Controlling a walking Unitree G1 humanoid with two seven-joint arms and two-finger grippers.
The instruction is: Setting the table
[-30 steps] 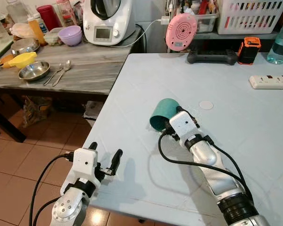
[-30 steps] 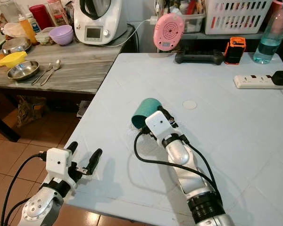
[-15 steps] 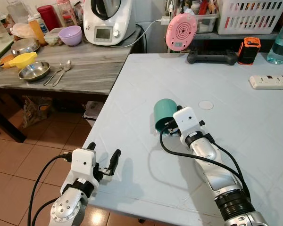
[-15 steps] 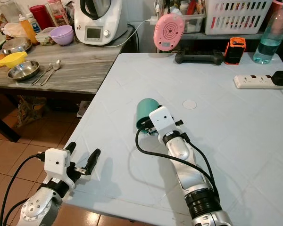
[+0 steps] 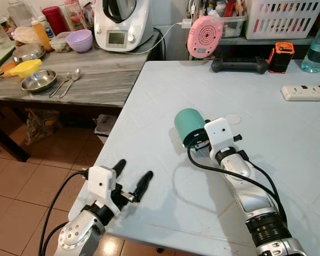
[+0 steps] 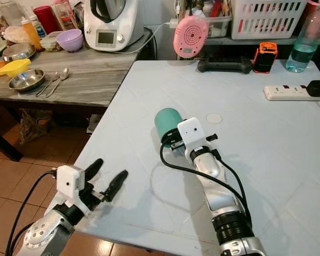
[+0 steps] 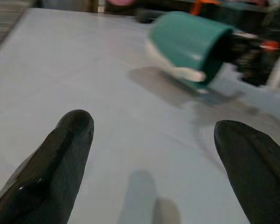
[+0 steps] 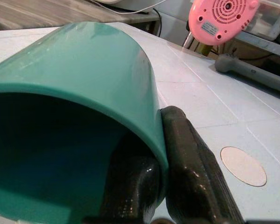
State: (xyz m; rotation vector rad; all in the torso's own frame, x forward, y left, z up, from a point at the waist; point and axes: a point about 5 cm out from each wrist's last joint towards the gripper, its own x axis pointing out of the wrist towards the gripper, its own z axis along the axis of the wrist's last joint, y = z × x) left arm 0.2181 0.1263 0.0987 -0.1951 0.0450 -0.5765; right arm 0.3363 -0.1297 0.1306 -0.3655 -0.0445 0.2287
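Note:
A teal cup (image 5: 189, 125) is held tilted on its side just above the pale blue table (image 5: 165, 85), near its middle. My right gripper (image 5: 198, 142) is shut on the cup's rim, one finger inside and one outside, as the right wrist view shows (image 8: 191, 172). The cup's closed base points toward the far left. My left gripper (image 5: 132, 180) is open over the table's near left corner, nothing between its fingers (image 7: 60, 158); in the left wrist view the cup (image 7: 189, 46) lies ahead of it.
A round white disc (image 5: 233, 118) lies on the table right of the cup. At the far edge stand a pink fan (image 5: 204, 36), a power strip (image 5: 305, 93) and a bottle (image 5: 316, 50). A grey counter (image 5: 96, 74) to the left carries bowls and spoons.
My right gripper has turned the cup, carrying it slightly right. The left gripper has moved right and forward over the table's corner.

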